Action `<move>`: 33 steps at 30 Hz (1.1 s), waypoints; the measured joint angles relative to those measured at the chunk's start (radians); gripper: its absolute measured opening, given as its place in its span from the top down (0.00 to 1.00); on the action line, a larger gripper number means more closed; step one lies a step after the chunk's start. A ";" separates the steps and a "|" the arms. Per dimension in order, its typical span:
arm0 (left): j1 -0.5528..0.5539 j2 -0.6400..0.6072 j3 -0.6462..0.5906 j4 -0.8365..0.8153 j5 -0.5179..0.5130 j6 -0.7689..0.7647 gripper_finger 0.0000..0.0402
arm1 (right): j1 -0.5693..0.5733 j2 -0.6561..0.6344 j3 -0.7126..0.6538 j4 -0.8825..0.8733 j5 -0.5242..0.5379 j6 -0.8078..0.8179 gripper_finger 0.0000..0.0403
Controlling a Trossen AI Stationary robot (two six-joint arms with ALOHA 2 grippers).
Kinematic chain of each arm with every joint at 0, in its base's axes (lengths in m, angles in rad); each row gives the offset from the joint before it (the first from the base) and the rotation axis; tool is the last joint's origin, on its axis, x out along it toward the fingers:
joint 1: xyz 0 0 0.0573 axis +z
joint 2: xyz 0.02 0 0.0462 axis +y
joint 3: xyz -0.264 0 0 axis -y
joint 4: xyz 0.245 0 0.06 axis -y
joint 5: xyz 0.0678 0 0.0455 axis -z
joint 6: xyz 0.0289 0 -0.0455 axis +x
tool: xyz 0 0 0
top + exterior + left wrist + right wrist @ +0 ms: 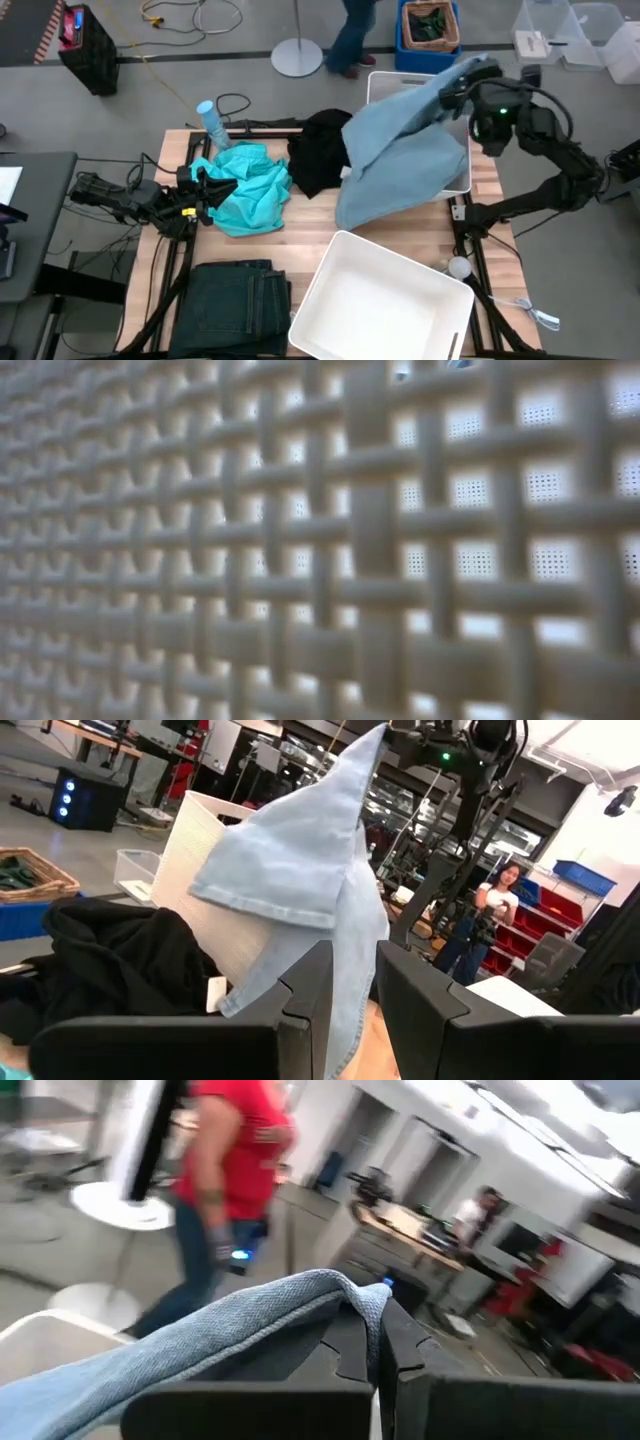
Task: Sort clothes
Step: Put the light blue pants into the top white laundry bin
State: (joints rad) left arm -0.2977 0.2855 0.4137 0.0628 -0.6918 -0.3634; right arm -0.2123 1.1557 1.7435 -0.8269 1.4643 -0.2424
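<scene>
Pale blue denim (400,150) hangs from the right gripper (462,82), whose fingers are pinched tight on one edge of the cloth. The gripper is raised over the far bin (385,82) at the table's back right; the denim drapes down from it, covering most of that bin and trailing onto the table (310,215). Right wrist view: fabric folded over the closed fingertips (385,1330), a person in a red shirt (225,1170) walking on the floor beyond.

Left gripper (205,190) is raised at the table's left, over the turquoise top (250,188). Its fingers (310,990) stand slightly apart with nothing between them in the left wrist view.

Black top (320,150) lies bunched between the turquoise top and the denim, touching the denim. Dark jeans (235,300) lie folded at the near left edge. Near bin (385,300) sits beside the jeans, tilted relative to the table edge. Low view is filled by a bin's lattice wall (320,540).
</scene>
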 joint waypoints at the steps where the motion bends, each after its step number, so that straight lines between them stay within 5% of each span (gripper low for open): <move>1: 0.000 0.000 0.000 0.000 0.000 0.000 0.81 | 0.001 0.013 0.000 -0.012 -0.034 0.000 1.00; 8: 0.000 0.000 0.000 0.002 0.000 0.000 0.81 | 0.001 0.149 0.000 -0.181 -0.239 0.118 0.91; 15: 0.000 0.000 0.000 0.003 0.000 -0.003 0.81 | -0.024 0.214 0.000 -0.211 -0.240 0.164 0.56; 20: 0.000 0.000 0.000 0.003 0.000 -0.006 0.81 | -0.006 0.195 0.000 -0.189 -0.334 0.155 0.34; 28: 0.000 0.000 0.000 0.001 0.000 -0.006 0.81 | 0.160 0.152 0.000 -0.023 -0.668 0.001 0.29; 33: 0.000 0.000 0.000 -0.001 -0.001 -0.005 0.81 | 0.246 0.187 0.002 -0.214 -0.771 0.009 0.29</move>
State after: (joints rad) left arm -0.2977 0.2859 0.4137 0.0620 -0.6926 -0.3679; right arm 0.0336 1.3425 1.7453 -1.0411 0.6930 -0.2332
